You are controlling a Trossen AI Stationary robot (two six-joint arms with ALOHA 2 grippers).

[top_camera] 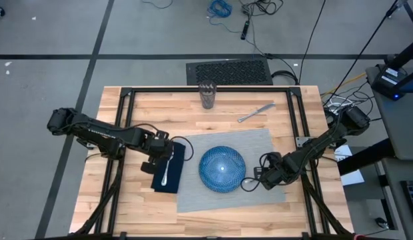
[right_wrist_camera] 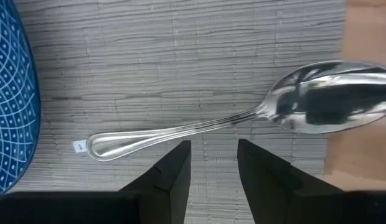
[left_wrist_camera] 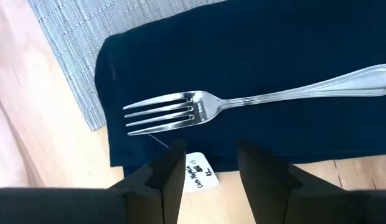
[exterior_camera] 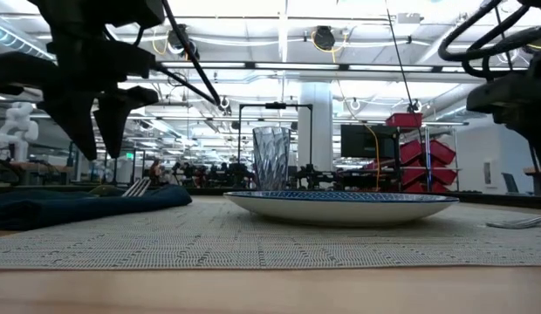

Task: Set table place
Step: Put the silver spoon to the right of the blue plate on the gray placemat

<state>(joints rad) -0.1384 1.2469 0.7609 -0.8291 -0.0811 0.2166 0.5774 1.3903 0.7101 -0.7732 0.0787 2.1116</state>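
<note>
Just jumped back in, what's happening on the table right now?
A place setting is partly laid. The plate sits on the placemat. A fork lies on the napkin left of the plate, with the left gripper open just above it, holding nothing. The right gripper hovers open over a spoon on the mat's right edge. A knife and a glass are still at the far side.
</note>
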